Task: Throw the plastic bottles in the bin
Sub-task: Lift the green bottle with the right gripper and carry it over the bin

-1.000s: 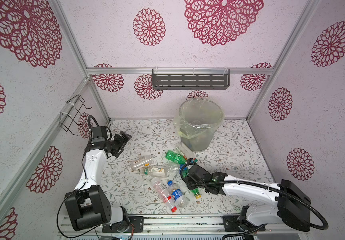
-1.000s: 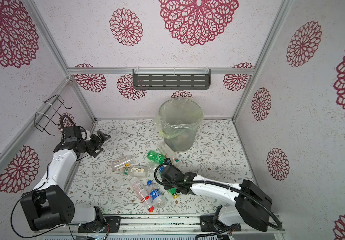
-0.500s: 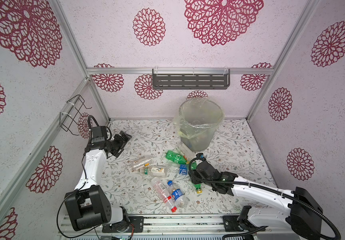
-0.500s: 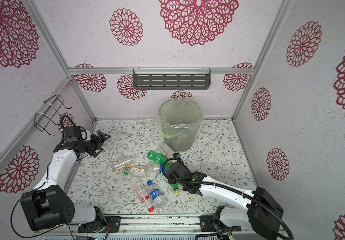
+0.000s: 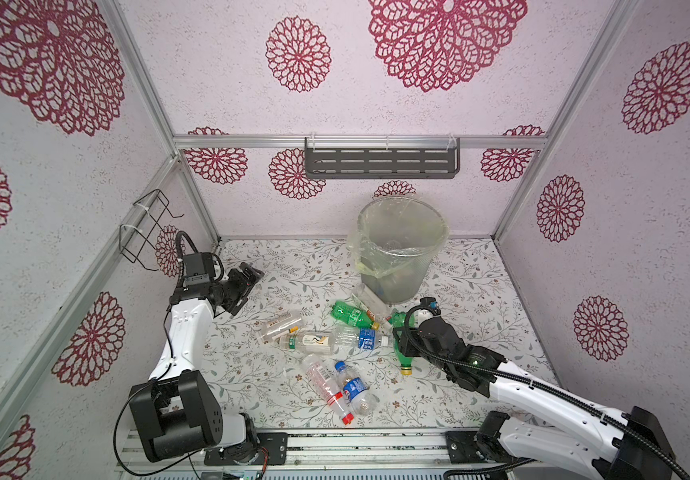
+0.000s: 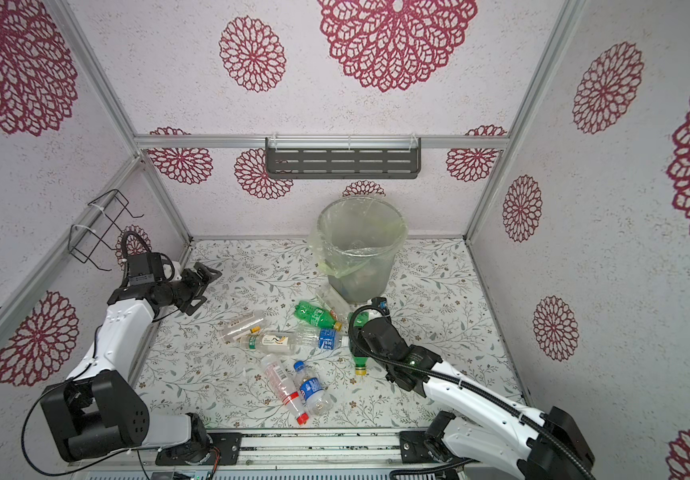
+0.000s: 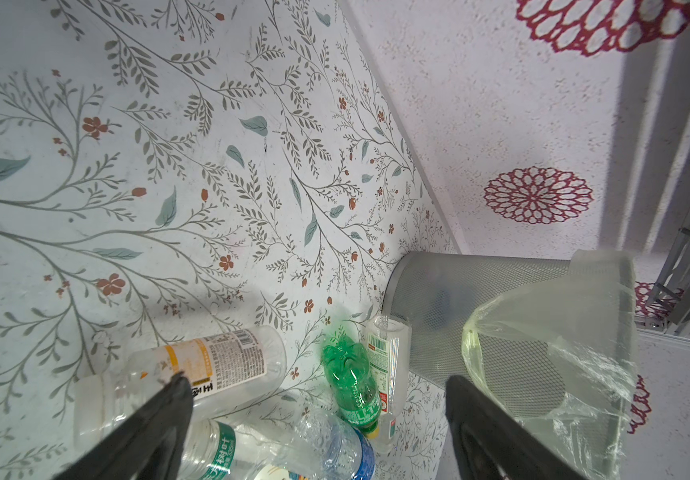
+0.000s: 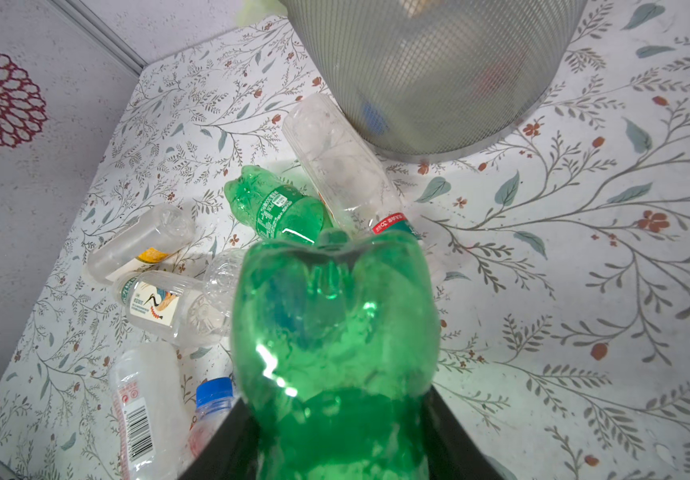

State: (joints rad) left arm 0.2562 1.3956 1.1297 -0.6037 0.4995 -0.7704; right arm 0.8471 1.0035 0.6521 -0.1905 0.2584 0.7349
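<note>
Clearly, the right pincer [image 8: 337,409] was clenched on a green bottle [image 8: 335,324] just before the bin [image 8: 439,75]. The left pincer [image 7: 316,382] stood released, holding nothing. The other bottles [image 5: 326,340] lay on the counter [image 7: 127,166]. Only the right wrist view made clear a crane drawing [image 8: 154,305] and a barcode [image 8: 137,428]. The left wrist view alone showed the print of an orange-striped label [image 7: 210,361] — too small to read.
</note>
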